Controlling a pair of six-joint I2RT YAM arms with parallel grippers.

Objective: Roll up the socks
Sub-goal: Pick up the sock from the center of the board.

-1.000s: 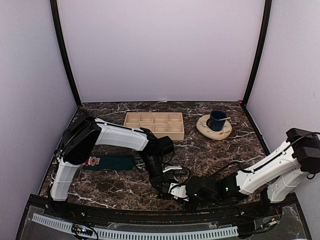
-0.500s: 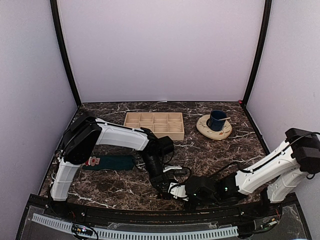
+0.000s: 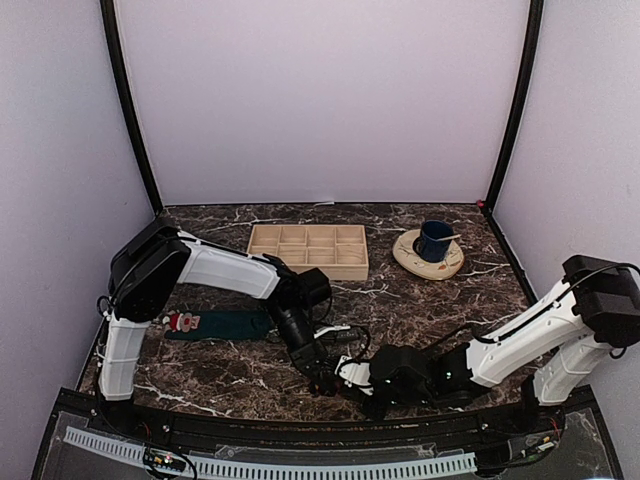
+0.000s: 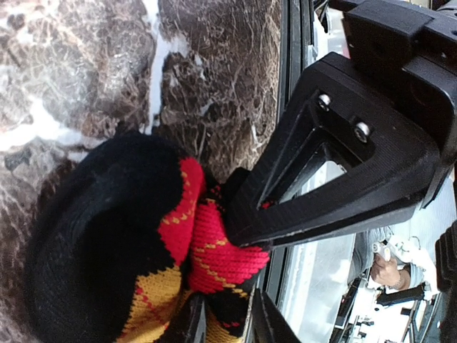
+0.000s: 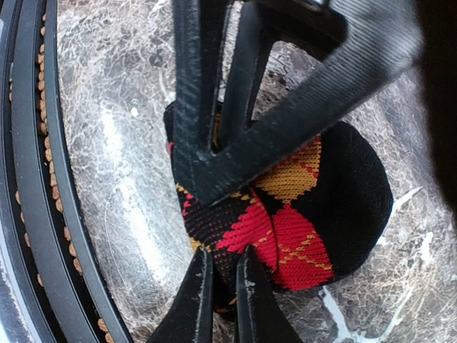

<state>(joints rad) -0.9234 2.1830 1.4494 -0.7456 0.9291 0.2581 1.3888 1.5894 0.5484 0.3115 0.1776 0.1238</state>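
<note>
The right pincer (image 5: 223, 277) has its fingers nearly together, clamped on the lower edge of the argyle sock (image 5: 321, 207). The left pincer (image 4: 227, 309) meets the same sock from the opposite side. Its fingers stand a little apart with a fold of fabric between them; whether they press it I cannot tell.

The argyle sock is wound into a rounded, domed bundle with no clear long axis and no free end showing. It is black knit with red and orange-yellow diamonds crossed by thin stitched lines. It sits on the marble table (image 3: 420, 300) close to the near edge, just beside the black rail (image 5: 28, 179). From above it is hidden between the two pincers.

The teal sock (image 3: 228, 324) lies flat and unrolled on the left part of the table, well apart from the bundle. Its long axis runs left to right, with the Santa end pointing toward the left wall.

At the back stand a wooden tray (image 3: 308, 250) and a blue cup (image 3: 435, 240) on a saucer (image 3: 412, 258).
</note>
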